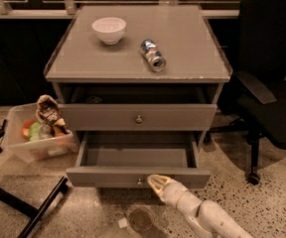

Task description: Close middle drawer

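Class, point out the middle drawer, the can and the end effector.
middle drawer (108, 177): camera view, front panel left of the knob.
can (153, 55): camera view, mid-body.
end effector (156, 183): camera view, its front end, low by the drawer's knob.

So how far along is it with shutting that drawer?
Nothing looks finished yet: the middle drawer stands pulled out, its tray showing. In hand: the gripper is at the drawer's front panel, just beside the knob, placed to push. Left: sliding the drawer fully in, flush with the drawer above.
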Robot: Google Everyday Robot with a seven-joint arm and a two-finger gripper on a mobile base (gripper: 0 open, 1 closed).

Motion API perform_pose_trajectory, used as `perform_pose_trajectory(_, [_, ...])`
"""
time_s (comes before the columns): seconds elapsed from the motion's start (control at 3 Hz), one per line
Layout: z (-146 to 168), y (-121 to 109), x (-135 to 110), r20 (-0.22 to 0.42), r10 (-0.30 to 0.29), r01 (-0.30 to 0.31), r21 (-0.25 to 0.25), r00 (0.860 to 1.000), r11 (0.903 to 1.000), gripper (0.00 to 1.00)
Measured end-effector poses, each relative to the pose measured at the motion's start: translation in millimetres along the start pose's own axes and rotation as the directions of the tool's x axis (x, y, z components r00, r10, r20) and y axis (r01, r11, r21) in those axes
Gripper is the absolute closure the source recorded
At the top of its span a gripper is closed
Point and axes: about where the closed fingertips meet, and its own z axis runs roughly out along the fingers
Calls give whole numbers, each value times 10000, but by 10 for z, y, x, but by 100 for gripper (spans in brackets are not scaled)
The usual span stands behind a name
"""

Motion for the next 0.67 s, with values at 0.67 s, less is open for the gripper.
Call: perform_pose_trajectory(0.67, [217, -380, 125, -503, -28, 64, 717, 9987, 9974, 16])
